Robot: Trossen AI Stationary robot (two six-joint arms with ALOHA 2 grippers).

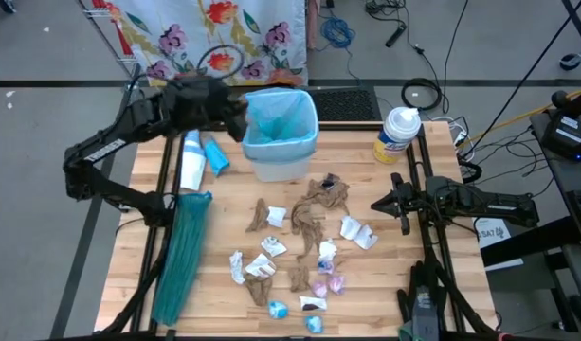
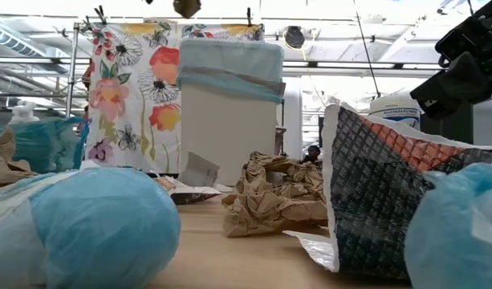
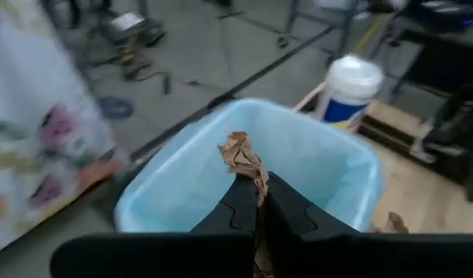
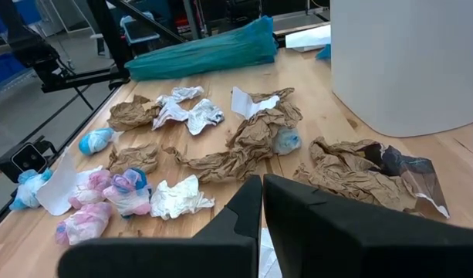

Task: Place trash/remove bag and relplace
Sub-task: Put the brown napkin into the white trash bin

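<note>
The left gripper (image 3: 259,202) is pinched shut on a scrap of brown paper (image 3: 242,157), which stands up from between the fingers. In the left wrist view the bin (image 3: 174,181), lined with the pale-blue bag (image 3: 313,154), lies just ahead of and below the scrap, its mouth facing up, so a release looks to need the gripper a little farther over the opening. From above, this gripper (image 1: 235,118) hangs at the bin's left rim (image 1: 281,93), far nearer to it than the right arm is. The right gripper (image 1: 377,203) waits over the table's (image 1: 385,284) right side, closed and holding nothing. Between the two, the rest of the trash (image 1: 299,251) lies scattered across the middle and near part of the table. The teal replacement bag (image 1: 181,256) lies along the left edge, its long axis running near to far.
</note>
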